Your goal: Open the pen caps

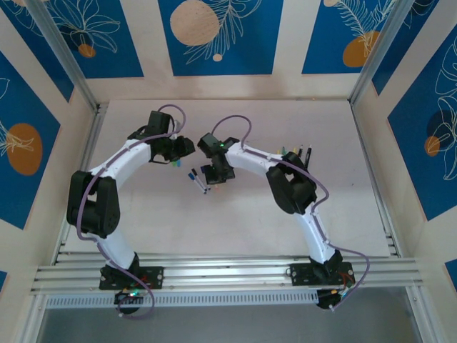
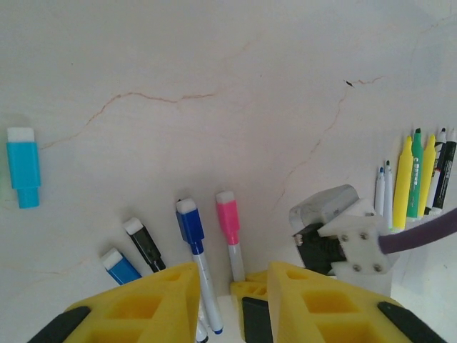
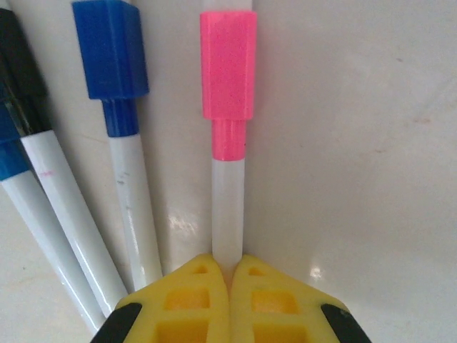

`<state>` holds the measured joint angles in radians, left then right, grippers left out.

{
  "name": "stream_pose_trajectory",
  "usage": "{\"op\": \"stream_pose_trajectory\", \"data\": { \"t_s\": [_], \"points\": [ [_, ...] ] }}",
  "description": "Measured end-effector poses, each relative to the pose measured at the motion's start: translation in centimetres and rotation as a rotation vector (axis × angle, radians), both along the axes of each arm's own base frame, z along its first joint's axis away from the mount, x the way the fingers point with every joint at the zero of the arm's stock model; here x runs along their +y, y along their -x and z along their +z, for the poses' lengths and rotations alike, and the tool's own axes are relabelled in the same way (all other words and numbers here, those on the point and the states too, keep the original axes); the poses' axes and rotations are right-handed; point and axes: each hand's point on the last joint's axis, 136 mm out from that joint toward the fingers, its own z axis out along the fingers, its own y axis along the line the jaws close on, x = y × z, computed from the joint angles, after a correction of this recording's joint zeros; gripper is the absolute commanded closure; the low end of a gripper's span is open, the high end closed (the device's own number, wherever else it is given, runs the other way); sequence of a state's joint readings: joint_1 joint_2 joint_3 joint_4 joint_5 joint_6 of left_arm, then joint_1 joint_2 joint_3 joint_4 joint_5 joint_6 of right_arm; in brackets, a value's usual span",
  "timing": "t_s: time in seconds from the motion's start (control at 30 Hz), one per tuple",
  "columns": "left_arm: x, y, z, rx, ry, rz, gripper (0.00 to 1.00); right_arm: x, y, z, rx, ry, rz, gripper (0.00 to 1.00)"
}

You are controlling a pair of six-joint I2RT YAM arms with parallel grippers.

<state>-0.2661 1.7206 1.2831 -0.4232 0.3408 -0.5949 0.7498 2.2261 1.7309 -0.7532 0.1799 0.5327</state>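
Right gripper [image 3: 228, 275] clenched on the pink-capped pen [image 3: 228, 221]
Its pink cap [image 3: 228, 71] is on; the blue-capped pen [image 3: 132, 214] lies just beside it on the counter [image 3: 357, 143]; the left gripper [image 2: 233, 280] hangs parted near it.

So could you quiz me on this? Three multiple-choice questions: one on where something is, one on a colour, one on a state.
1. Where does the loose cyan cap lie? A. Alone on the table, apart from the capped pens. B. Between yellow and green pens. C. In a gripper.
2. The right gripper grips a pen; what colour is its cap? A. Blue. B. Black. C. Pink.
3. That cap is: A. still on. B. pulled off. C. snapped in two.
Answers: 1 A, it lies by itself; 2 C, the shut gripper clamps a pink-capped barrel; 3 A, it sits on the barrel's end.
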Motion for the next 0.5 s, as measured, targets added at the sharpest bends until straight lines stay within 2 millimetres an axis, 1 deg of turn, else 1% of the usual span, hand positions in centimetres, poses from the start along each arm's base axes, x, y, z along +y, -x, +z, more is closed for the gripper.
{"op": "stream_pose_trajectory", "data": {
  "t_s": [0.1,0.17,0.27,0.3,0.33,0.37,0.47,0.5],
  "points": [
    [-0.3,-0.2,0.2,-0.006,0.013,0.005,0.58,-1.4,0.4,0.2,0.015,-0.065,-0.015,1.0],
    [-0.9,-0.2,0.4,-0.011,0.029,0.0,0.56,-2.7,0.7,0.4,0.037,-0.111,-0.034,1.0],
    [-1.7,-0.2,0.6,-0.013,0.056,-0.009,0.55,-3.6,0.7,1.7,0.046,-0.194,-0.056,1.0],
    [-2.0,-0.2,0.6,-0.013,0.064,-0.012,0.53,-3.6,0.6,2.3,0.04,-0.219,-0.057,1.0],
    [-2.5,-0.3,0.5,-0.012,0.073,-0.018,0.44,-3.4,0.3,3.2,0.026,-0.254,-0.054,1.0],
    [-2.9,-0.2,0.4,-0.007,0.083,-0.021,0.4,-3.1,0.2,4.1,0.012,-0.283,-0.048,1.0],
    [-3.9,-0.2,-0.1,0.006,0.1,-0.032,0.4,-1.9,-0.1,6.4,-0.028,-0.355,-0.021,1.0],
    [-4.1,-0.2,-0.3,0.012,0.105,-0.035,0.41,-1.7,-0.1,6.9,-0.036,-0.369,-0.015,1.0]
  ]
}}
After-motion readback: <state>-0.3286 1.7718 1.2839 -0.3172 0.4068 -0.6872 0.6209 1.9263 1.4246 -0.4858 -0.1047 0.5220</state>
